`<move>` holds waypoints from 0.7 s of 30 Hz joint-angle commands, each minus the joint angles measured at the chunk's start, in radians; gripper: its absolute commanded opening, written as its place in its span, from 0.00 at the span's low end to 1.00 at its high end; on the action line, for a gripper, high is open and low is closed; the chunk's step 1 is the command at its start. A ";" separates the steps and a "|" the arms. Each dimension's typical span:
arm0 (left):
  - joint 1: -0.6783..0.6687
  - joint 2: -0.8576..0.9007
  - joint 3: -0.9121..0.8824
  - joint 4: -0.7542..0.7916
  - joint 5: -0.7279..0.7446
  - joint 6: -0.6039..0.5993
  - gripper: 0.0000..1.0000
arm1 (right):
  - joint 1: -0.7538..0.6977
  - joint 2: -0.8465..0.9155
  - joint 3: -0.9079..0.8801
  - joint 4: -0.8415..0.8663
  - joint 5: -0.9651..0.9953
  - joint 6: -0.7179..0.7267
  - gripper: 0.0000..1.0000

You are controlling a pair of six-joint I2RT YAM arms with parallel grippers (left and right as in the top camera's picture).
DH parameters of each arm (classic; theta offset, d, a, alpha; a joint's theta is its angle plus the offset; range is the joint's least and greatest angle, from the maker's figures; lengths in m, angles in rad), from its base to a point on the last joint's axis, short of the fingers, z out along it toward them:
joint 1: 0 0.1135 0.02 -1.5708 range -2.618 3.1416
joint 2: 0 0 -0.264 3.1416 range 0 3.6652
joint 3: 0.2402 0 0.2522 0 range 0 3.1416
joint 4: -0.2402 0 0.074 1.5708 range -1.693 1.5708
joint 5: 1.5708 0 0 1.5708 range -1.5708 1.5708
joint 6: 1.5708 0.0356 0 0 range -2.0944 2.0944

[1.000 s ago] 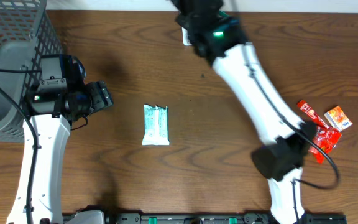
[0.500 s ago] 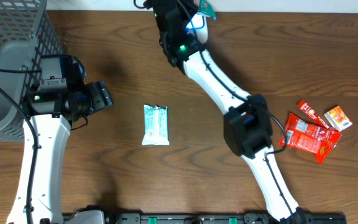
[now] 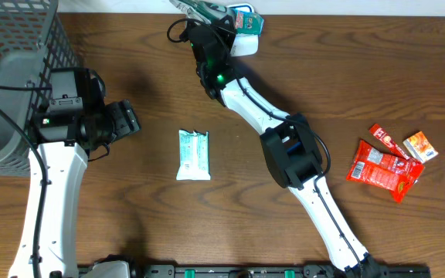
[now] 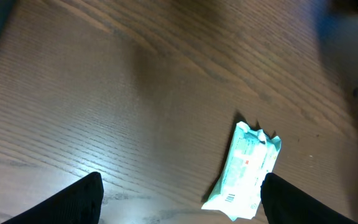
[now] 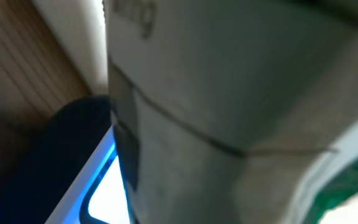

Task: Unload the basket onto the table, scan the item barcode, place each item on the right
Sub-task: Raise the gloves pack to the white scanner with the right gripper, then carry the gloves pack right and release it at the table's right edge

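At the top centre of the overhead frame, I am holding the right gripper (image 3: 221, 14) clamped on a white-and-green packet (image 3: 247, 18) and presenting it just above the scanner (image 3: 243, 46). Through the right wrist camera the packet is filling the frame, blurred, with the scanner's blue glow showing under its lower-left edge. Barcode side: I cannot tell which way it is facing.

Left gripper (image 4: 182, 208): jaws standing wide, gripping nothing, hovering at the left of the overhead frame.

Teal packet (image 3: 193, 154): lying flat at centre frame, apart from both grippers, what looks like a barcode showing at its lower end in the left wrist view.

Red packets (image 3: 383, 168), small orange packet (image 3: 421, 145): lying at the right edge.

Wire basket (image 3: 22, 31): sitting in the upper left corner.

Step in hand, as I am judging it: the scan itself. The next move is calling for turning the printed code squarely toward the blue light and pausing until it registers.
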 commanded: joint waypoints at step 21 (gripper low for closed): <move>0.003 -0.003 0.013 -0.002 -0.006 0.009 0.82 | -0.023 -0.344 0.009 -0.439 -0.112 0.452 0.01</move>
